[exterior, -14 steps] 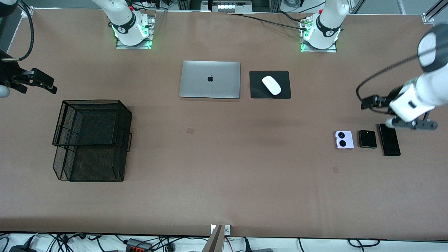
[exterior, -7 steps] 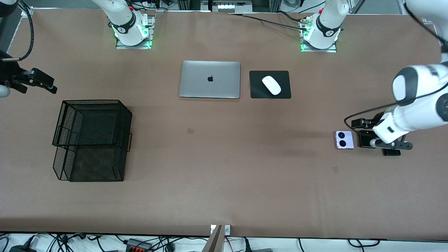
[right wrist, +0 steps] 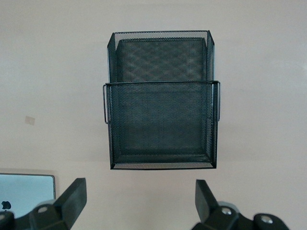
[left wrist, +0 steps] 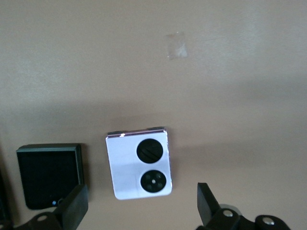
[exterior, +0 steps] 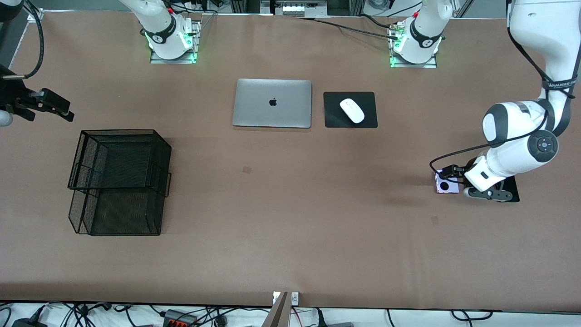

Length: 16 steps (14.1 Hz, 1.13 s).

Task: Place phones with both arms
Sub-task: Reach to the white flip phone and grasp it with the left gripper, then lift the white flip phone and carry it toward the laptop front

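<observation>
Three phones lie in a row near the left arm's end of the table. The pale-lilac flip phone (exterior: 441,186) (left wrist: 139,163) has two black round lenses up. Beside it lies the small black flip phone (left wrist: 48,175), which the arm covers in the front view. Only a corner of the black slab phone (exterior: 512,191) shows there. My left gripper (exterior: 486,194) (left wrist: 141,208) hangs open over this row and holds nothing; in its wrist view the lilac phone lies just ahead of the gap between the fingers. My right gripper (exterior: 50,106) (right wrist: 139,203) waits open and empty at the right arm's end.
A black two-tier wire mesh basket (exterior: 118,181) (right wrist: 163,96) stands toward the right arm's end. A shut silver laptop (exterior: 272,103) (right wrist: 26,191) lies mid-table near the bases. Beside it a white mouse (exterior: 352,110) rests on a black pad (exterior: 333,119).
The left arm has come down over the row near the lilac phone, covering the black flip phone. Its gripper stays open. The right arm has not moved.
</observation>
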Available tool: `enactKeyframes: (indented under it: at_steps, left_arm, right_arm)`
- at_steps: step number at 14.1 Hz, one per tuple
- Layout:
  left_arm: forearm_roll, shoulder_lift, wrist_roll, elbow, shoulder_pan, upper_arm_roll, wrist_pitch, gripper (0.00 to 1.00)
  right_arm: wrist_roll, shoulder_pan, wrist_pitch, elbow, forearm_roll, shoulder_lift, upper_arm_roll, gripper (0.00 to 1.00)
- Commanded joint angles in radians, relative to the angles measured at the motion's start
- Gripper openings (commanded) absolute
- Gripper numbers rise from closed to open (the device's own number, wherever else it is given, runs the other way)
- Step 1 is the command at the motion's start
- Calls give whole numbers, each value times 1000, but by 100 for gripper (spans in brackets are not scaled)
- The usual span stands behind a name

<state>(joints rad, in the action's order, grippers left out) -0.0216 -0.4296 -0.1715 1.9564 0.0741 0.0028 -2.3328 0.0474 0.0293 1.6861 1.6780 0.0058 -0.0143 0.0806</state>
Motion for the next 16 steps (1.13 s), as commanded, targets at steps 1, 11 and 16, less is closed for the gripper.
enactKeyframes:
  at_steps: [1, 11, 16]
  left_arm:
    - [-26, -53, -39, 4, 13, -1, -83, 100]
    - [-132, -147, -68, 4, 24, 0, -183, 100]
    - [-132, -153, -77, 4, 32, 0, -184, 100]
  right_arm:
    - [14, 1, 18, 25, -6, -18, -1, 100]
    - [15, -3, 38, 28, -6, -7, 1, 100]
    - [17, -3, 35, 28, -4, -12, 2, 100]
